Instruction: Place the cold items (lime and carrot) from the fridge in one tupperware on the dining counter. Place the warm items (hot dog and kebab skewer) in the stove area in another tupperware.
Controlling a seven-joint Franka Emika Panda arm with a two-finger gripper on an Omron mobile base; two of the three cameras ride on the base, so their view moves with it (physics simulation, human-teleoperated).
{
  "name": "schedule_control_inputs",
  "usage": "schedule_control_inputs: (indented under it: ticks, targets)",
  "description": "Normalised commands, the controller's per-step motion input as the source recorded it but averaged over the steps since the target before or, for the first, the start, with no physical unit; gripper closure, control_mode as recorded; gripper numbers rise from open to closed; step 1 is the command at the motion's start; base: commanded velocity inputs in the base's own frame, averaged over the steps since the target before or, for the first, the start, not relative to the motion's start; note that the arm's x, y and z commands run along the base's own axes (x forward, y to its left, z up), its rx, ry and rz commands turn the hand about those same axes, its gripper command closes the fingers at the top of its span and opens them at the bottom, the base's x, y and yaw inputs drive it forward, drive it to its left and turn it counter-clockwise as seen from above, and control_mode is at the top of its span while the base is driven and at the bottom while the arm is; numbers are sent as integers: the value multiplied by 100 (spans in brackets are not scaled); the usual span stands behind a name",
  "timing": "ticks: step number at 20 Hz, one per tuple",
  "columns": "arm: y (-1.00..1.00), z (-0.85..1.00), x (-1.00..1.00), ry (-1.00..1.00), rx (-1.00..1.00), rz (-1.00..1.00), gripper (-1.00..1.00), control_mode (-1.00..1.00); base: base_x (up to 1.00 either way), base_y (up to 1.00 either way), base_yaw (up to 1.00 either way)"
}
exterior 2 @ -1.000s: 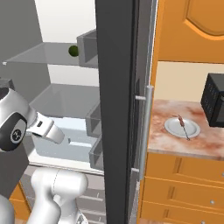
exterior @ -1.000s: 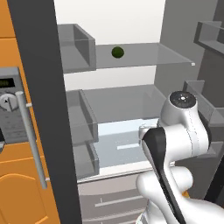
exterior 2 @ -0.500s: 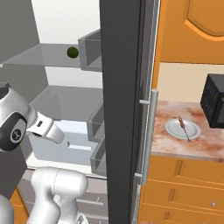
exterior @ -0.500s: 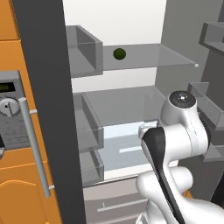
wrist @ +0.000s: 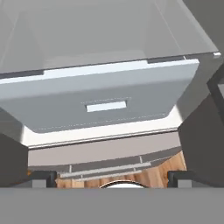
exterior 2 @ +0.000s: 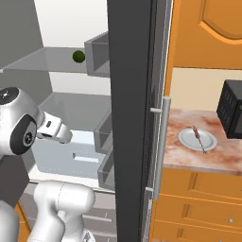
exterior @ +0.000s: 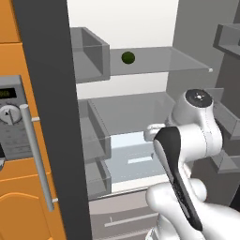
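Lime (exterior: 128, 57) sits alone on the upper glass shelf (exterior: 159, 61) of the open fridge, toward the back, just beside a grey door-side bin (exterior: 89, 54); same lime (exterior 2: 78, 56) seen from the right base view, again on the top shelf. It is round, so no long axis to line up with. Relative to the claw (wrist: 112, 183) it lies well above and further in: the hand looks down at the pale crisper drawer (wrist: 105, 98) and its slot handle, with the lime out of its frame. Claw fingertips (wrist: 41, 178) stand wide apart near the two bottom corners of the hand view, nothing between them — released, empty. Carrot not identified on any shelf; possibly inside the drawer, cannot tell. Kebab skewer (exterior 2: 198, 137) lies on a white plate (exterior 2: 186, 137) on the counter right of the fridge door, well apart from the claw. Judgement: reaching the lime needs the hand raised and tipped up toward the top shelf.
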Motion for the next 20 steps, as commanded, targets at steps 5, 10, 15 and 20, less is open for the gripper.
schedule_control_inputs:
  ticks: [5, 10, 15, 20]
  targets:
    - [10, 79, 62, -23, 1, 36, -100, -100, 0, 0, 0]
    - [4, 90, 40, -27, -13, 14, -100, -100, 0, 0, 0]
    - [5, 90, 43, -21, -18, 1, -100, -100, 0, 0, 0]
    - [15, 71, 56, -7, -12, 1, -100, -100, 0, 0, 0]
